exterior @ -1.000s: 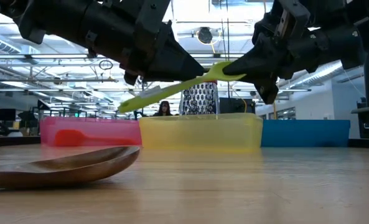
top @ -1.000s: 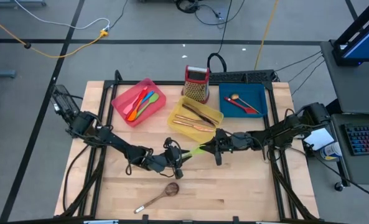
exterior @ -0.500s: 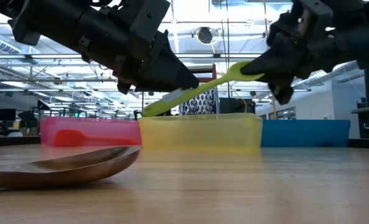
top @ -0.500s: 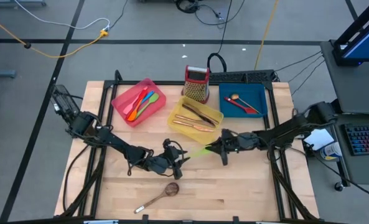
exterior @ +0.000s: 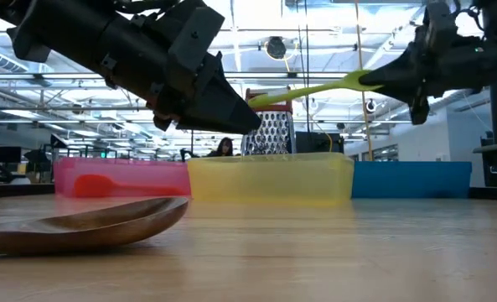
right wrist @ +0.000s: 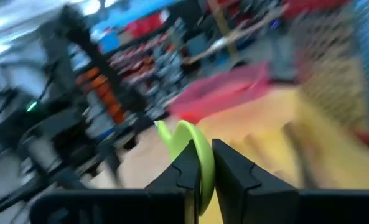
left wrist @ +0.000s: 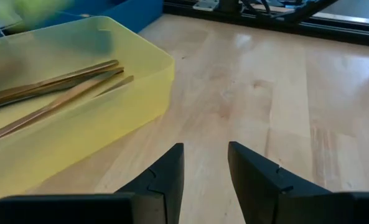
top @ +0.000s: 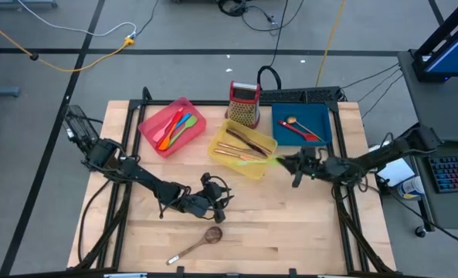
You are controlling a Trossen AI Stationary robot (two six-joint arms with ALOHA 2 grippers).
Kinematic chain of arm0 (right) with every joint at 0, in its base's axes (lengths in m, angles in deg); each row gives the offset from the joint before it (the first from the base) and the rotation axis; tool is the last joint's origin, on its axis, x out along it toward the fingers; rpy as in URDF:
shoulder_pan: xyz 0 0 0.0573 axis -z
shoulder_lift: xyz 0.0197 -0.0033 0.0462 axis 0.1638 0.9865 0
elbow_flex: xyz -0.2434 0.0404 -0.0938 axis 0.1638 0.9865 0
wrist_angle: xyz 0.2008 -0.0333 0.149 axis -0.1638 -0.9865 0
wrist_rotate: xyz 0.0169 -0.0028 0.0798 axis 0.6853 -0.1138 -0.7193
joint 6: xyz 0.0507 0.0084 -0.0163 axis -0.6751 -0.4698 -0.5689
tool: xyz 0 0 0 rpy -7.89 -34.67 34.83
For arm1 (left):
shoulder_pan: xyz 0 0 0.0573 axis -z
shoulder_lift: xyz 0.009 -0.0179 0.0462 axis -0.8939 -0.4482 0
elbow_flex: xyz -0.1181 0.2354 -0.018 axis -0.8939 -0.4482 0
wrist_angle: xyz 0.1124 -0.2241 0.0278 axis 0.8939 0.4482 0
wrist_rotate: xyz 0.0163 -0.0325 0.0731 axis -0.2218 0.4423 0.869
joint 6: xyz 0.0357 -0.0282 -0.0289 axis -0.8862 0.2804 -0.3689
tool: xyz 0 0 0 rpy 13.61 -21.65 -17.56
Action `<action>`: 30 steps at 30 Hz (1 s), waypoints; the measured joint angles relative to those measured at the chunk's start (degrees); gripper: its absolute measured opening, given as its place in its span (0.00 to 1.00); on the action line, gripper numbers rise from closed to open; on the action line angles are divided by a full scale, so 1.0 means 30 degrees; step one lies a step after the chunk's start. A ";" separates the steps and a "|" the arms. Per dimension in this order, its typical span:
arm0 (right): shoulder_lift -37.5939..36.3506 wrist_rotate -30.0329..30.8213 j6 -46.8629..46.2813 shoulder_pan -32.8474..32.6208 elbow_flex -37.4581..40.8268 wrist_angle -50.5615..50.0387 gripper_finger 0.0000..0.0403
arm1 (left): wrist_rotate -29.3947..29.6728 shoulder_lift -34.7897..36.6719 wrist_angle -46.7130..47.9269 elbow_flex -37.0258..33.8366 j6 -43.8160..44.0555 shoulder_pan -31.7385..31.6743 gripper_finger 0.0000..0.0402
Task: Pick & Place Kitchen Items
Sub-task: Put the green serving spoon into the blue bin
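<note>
A green spatula point(exterior: 307, 91) hangs in the air above the yellow tray's right corner point(top: 269, 160). My right gripper point(top: 290, 163) is shut on its end nearest the table's right edge. At mid-table my left gripper point(left wrist: 206, 155) stands open with nothing between its fingers, pointing toward the table's right side. Copper-coloured cutlery point(left wrist: 53, 87) lies in that tray. A wooden spoon point(top: 201, 238) lies flat on the table near the front edge. The low view shows it up close point(exterior: 80, 222). My right gripper pinches one end of the green spatula point(right wrist: 193, 146) between its two fingers. The fingers come in level from the table's right side and lie along the spatula. The spatula is lifted clear and sticks out toward the table's left, its free end point(exterior: 256, 98) slightly lower.
A pink tray point(top: 172, 126) with coloured spatulas stands at the back left. A blue tray point(top: 301, 123) holding two utensils is at the back right. A red-topped grater point(top: 244, 103) stands between them. Bare wood lies in front of the trays.
My right gripper has drawn back toward the table's right edge with the green spatula. The spatula's free end has come away from my left gripper, has risen and now hangs nearly level by the yellow tray. My left gripper has sunk a little.
</note>
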 joint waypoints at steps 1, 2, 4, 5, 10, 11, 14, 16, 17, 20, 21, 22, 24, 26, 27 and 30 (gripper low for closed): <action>-0.0523 0.0827 0.0422 0.0001 0.0132 -0.0001 0.05 | 0.0000 0.0000 -0.0010 0.0000 0.0003 -0.0007 0.32; -0.1049 0.1774 0.0897 0.0001 0.0198 -0.0193 0.05 | 0.0000 0.0000 -0.0003 0.0000 0.0007 -0.0009 0.32; -0.2092 0.3439 0.1920 0.0035 0.0202 -0.0906 0.05 | 0.0007 0.0000 -0.0003 0.0000 0.0015 -0.0022 0.32; -0.2577 0.4033 0.2391 0.0112 0.0202 -0.1205 0.05 | 0.0007 0.0000 -0.0010 0.0000 0.0041 -0.0022 0.32; -0.5055 0.5769 0.3699 0.0694 0.0202 -0.3007 0.05 | 0.0007 -0.0005 -0.0010 0.0000 0.0423 -0.0008 0.32; -0.5519 0.6202 0.3977 0.0828 0.0207 -0.3420 0.05 | 0.0007 -0.0003 -0.0010 0.0000 0.0423 -0.0015 0.32; -0.6847 0.7753 0.4995 0.1243 0.0210 -0.4471 0.05 | 0.0007 0.0000 -0.0010 0.0000 0.0423 -0.0015 0.32; -0.7658 0.8529 0.5693 0.1553 0.0210 -0.5058 0.05 | 0.0007 -0.0007 -0.0018 0.0000 0.0423 -0.0015 0.32; -0.8012 0.8854 0.6045 0.1700 0.0210 -0.5250 0.05 | 0.0007 -0.0006 -0.0010 0.0000 0.0423 -0.0015 0.32; -0.8930 0.9912 0.7102 0.2118 0.0210 -0.5624 0.05 | 0.0007 -0.0004 -0.0018 0.0000 0.0423 -0.0015 0.32; -0.9164 1.0236 0.7308 0.2236 0.0210 -0.5798 0.05 | 0.0009 -0.0002 -0.0018 0.0000 0.0423 -0.0015 0.32; -0.9356 1.0514 0.7491 0.2347 0.0202 -0.6113 0.05 | 0.0009 -0.0005 -0.0018 0.0000 0.0423 -0.0015 0.32; -0.9626 1.1174 0.7587 0.2459 0.0202 -0.6851 0.05 | 0.0014 0.0000 -0.0018 0.0000 0.0423 -0.0015 0.32; -0.9728 1.1932 0.7430 0.2602 0.0202 -0.7815 0.05 | 0.0013 -0.0007 -0.0023 0.0000 0.0421 -0.0015 0.32; -0.9725 1.2232 0.7181 0.2687 0.0202 -0.8336 0.05 | 0.0012 -0.0003 -0.0025 0.0000 0.0415 -0.0015 0.32; -0.9720 1.2189 0.5648 0.3003 0.0202 -1.0071 0.05 | 0.0015 -0.0006 -0.0025 0.0000 0.0415 -0.0015 0.32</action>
